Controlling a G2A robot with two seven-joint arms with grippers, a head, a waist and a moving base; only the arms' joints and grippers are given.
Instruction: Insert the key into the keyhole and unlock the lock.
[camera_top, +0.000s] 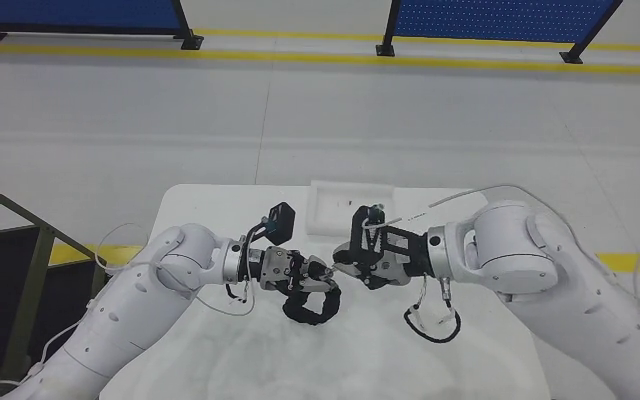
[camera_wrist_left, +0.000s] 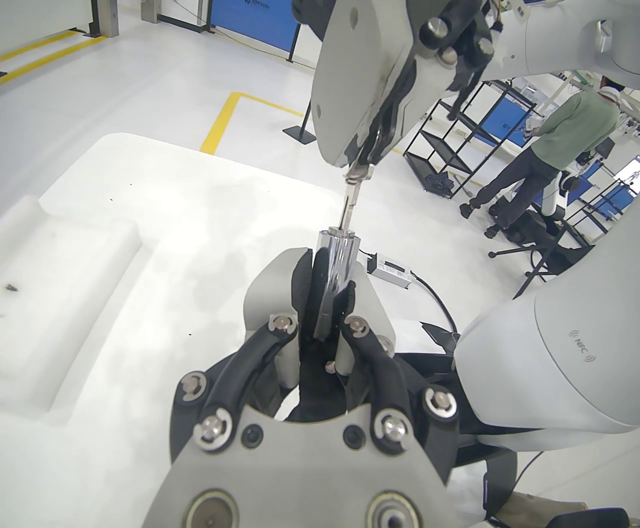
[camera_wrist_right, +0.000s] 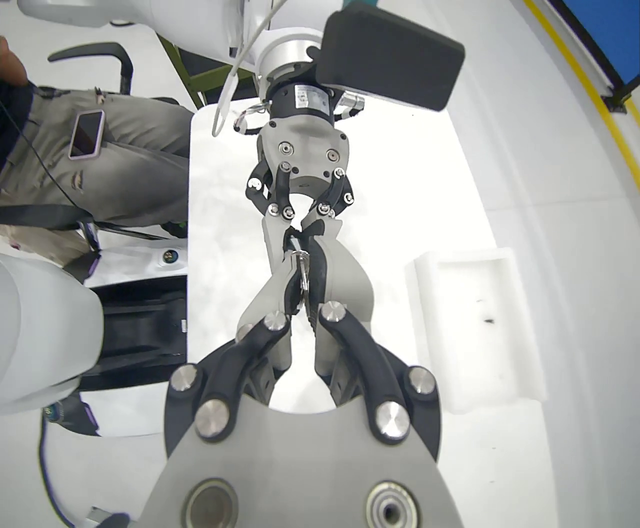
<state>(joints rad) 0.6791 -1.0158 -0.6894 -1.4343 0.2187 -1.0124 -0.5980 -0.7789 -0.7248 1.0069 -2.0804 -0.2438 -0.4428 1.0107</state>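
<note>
My left gripper is shut on a shiny chrome lock, holding it above the white table with its keyhole end facing the other arm. My right gripper is shut on the head of a small metal key. The key's blade tip sits in the keyhole at the lock's end. In the right wrist view the key shows between my right gripper and the left gripper facing it. From above, the two grippers meet tip to tip over the table's middle.
A shallow white foam tray lies at the table's far edge. A black cable loop hangs under the left wrist and another under the right arm. A person sits at the table's near side.
</note>
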